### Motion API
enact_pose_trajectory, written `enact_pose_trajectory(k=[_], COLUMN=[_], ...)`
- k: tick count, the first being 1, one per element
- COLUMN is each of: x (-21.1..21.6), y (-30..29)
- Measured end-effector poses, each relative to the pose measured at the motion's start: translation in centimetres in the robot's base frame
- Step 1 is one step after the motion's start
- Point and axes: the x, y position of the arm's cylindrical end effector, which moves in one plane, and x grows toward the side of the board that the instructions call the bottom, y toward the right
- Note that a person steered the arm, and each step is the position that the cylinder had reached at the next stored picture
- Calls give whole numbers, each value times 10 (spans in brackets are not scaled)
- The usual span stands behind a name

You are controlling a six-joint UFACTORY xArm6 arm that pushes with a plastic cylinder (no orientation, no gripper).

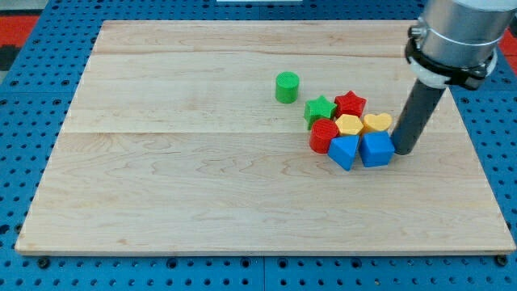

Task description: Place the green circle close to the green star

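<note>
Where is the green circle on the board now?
The green circle stands alone right of the board's centre, up-left of the green star, with a small gap between them; my tip is at the cluster's far right.

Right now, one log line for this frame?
tip: right of cluster, at blue cube | green circle: apart, up-left of green star | star: in cluster | task: not done

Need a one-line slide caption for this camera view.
My tip beside the blue cube block; the green circle block sits apart, up-left of the green star block.
</note>
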Motion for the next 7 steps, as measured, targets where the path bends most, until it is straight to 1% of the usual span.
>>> enact_pose_trajectory(k=[1,2,3,4,5,6,7], x=[12,26,-51,-152,-212,-202,-161], y=[0,37,83,47,-38,-138,-161])
